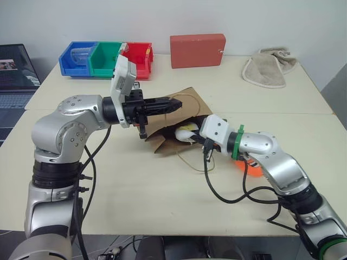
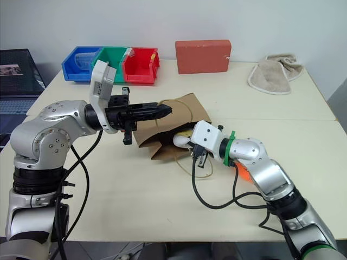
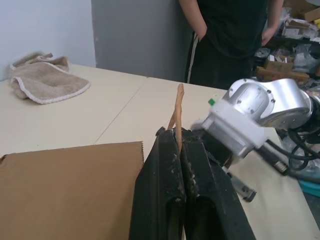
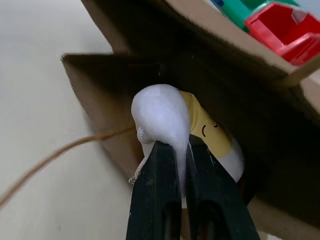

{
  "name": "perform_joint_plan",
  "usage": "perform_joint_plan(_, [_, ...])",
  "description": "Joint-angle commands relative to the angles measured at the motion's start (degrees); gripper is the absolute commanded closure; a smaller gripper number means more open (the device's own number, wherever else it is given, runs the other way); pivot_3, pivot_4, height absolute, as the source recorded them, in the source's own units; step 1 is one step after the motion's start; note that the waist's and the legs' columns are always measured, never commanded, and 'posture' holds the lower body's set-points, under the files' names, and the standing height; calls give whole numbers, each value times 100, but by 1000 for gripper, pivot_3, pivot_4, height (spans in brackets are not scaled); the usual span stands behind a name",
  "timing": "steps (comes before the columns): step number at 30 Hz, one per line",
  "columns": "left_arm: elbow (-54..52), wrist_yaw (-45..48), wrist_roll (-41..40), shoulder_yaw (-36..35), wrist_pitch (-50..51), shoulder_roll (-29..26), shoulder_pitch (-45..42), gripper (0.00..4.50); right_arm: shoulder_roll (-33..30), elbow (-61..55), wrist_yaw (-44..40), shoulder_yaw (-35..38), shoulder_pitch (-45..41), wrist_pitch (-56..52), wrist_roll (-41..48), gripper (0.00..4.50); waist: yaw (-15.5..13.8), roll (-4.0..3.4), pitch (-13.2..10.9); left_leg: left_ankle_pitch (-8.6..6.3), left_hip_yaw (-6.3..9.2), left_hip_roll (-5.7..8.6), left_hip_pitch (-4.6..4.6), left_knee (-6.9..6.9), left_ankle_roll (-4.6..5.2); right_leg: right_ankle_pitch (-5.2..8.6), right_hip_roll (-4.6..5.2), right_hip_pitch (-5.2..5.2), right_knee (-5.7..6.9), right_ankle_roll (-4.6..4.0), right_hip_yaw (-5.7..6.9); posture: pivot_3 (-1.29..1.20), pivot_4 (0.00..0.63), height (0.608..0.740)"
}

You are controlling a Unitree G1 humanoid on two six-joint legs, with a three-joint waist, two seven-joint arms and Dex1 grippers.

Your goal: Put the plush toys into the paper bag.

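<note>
The brown paper bag (image 1: 187,100) lies on its side mid-table, mouth toward me. My left gripper (image 1: 176,104) is shut on the bag's upper handle loop and holds it raised; the left wrist view shows the cord pinched between the fingers (image 3: 165,175). My right gripper (image 4: 175,150) is shut on the white egg-shaped plush toy (image 4: 162,112) with its yellow face patch, right at the bag's mouth and partly inside it. The orange plush toy (image 1: 251,168) lies on the table, mostly hidden behind my right forearm.
A red box (image 1: 197,50), blue, green and red bins (image 1: 105,58) and a beige cloth (image 1: 268,67) line the far edge. A laptop (image 1: 13,76) stands at the left. One bag handle loop (image 1: 200,165) trails on the table. A person (image 3: 235,30) stands beyond the table.
</note>
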State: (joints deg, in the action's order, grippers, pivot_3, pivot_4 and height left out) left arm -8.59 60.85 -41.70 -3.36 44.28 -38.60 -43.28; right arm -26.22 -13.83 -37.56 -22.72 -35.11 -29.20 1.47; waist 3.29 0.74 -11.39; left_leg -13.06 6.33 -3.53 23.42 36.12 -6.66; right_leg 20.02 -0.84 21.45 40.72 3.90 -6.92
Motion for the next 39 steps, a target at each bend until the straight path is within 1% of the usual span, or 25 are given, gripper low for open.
perform_joint_plan(1, [-170,-1,-128,-116,-16,-10,-64,4500,364,313,483,-184,-379,267,-589,4461,9,0,0,2,0,0,-1,0,-4,0,0,2,4,0,0,0,150,740])
perform_joint_plan(2, [-167,-17,-135,-124,-11,4,-70,4500,413,408,568,-214,-416,330,-737,4461,9,0,0,3,0,-1,-1,0,-5,0,-1,4,7,0,-1,0,150,740])
perform_joint_plan(3, [-165,-31,-146,-129,-5,16,-74,4500,513,459,660,-181,-430,352,-799,4076,8,0,0,4,2,-2,-1,-1,-8,0,-2,4,7,0,2,0,150,740])
perform_joint_plan(4, [-165,-37,-151,-131,-4,21,-74,4500,631,468,730,-123,-434,342,-793,3927,8,0,0,5,1,-2,-1,-1,-8,0,-1,4,7,0,1,0,150,740])
perform_joint_plan(5, [-161,-59,-161,-138,5,33,-79,4500,733,428,774,-60,-433,312,-777,3681,5,0,0,5,1,-2,-1,-2,-8,0,-1,4,6,0,1,0,150,740])
perform_joint_plan(7, [-143,-93,-160,-141,4,49,-88,4500,882,353,838,53,-417,212,-744,2889,3,0,0,5,1,-2,0,-2,-8,0,-1,5,6,0,2,0,150,740])
perform_joint_plan(8, [-118,-121,-153,-145,-6,65,-101,4500,906,272,807,76,-389,125,-722,2625,2,0,0,5,1,-1,0,-3,-9,0,-1,4,6,0,2,0,150,740])
perform_joint_plan(9, [-90,-146,-154,-151,-15,87,-116,4500,895,199,762,69,-352,76,-726,2286,-1,0,0,5,2,-2,0,-2,-9,0,-1,4,6,0,3,0,150,740])
perform_joint_plan(10, [-79,-168,-160,-157,-16,102,-124,4500,883,139,726,62,-324,41,-735,1851,-1,0,0,5,2,-1,0,-2,-8,0,0,4,7,0,2,0,150,740])
perform_joint_plan(11, [-70,-179,-166,-156,-17,112,-131,4500,864,76,707,59,-283,9,-742,1643,-2,0,0,5,2,-1,0,-2,-8,0,0,3,7,0,2,0,150,740])
perform_joint_plan(15, [-54,-222,-177,-140,-23,160,-137,4500,776,-348,562,148,-140,-283,-616,187,3,0,0,4,3,-1,0,-2,-8,0,-1,4,8,0,3,0,150,740])
perform_joint_plan(16, [-44,-226,-150,-118,-48,175,-131,4500,701,-554,414,198,-102,-387,-494,38,2,0,0,4,3,-1,0,-2,-7,0,-1,4,8,0,2,0,150,740])
perform_joint_plan(20, [-32,-248,-94,-73,-93,227,-115,4500,333,-1314,-105,458,33,-900,5,38,-2,0,0,3,3,0,1,-2,-6,0,-1,2,6,0,2,0,150,740])
perform_joint_plan(24, [-17,-266,-58,-38,-129,265,-109,4500,-608,-2167,-931,1166,379,-1134,756,38,-37,-1,-1,-6,6,2,1,-2,10,0,0,-2,1,0,5,0,150,740])
perform_joint_plan(27, [-10,-265,-26,-21,-157,281,-101,4500,-1465,-2579,-1571,1893,933,-1135,1296,38,-75,0,-1,-7,5,7,0,-1,11,0,4,-5,-1,0,5,0,150,740])
perform_joint_plan(30, [7,-255,10,-10,-192,280,-98,4500,-2053,-2722,-1870,2474,1502,-1104,1660,38,-94,1,-2,-7,5,5,2,-2,12,0,3,-7,-11,0,4,0,150,740])
perform_joint_plan(32, [8,-244,22,-20,-206,266,-81,4500,-2392,-2654,-1916,2606,1884,-907,1546,38,-67,1,-2,-7,0,6,0,-2,13,0,3,-7,-11,0,-1,0,150,740])
perform_joint_plan(33, [7,-246,35,-26,-214,252,-72,4500,-2648,-2492,-1888,2592,2191,-664,1244,38,-63,1,-2,-7,0,4,0,-1,13,0,1,-7,-10,0,-1,0,150,740])
perform_joint_plan(36, [-9,-237,52,-44,-226,210,-43,4500,-3120,-2020,-1696,2404,2776,32,522,38,-69,3,-3,-7,0,6,0,1,13,0,2,-9,-13,1,-2,0,150,740])
perform_joint_plan(39, [5,-227,53,-92,-228,145,-42,4500,-3172,-1548,-1487,2203,3085,514,117,38,-41,5,-4,-7,-7,7,0,5,13,0,3,-9,-14,1,-7,0,150,740])
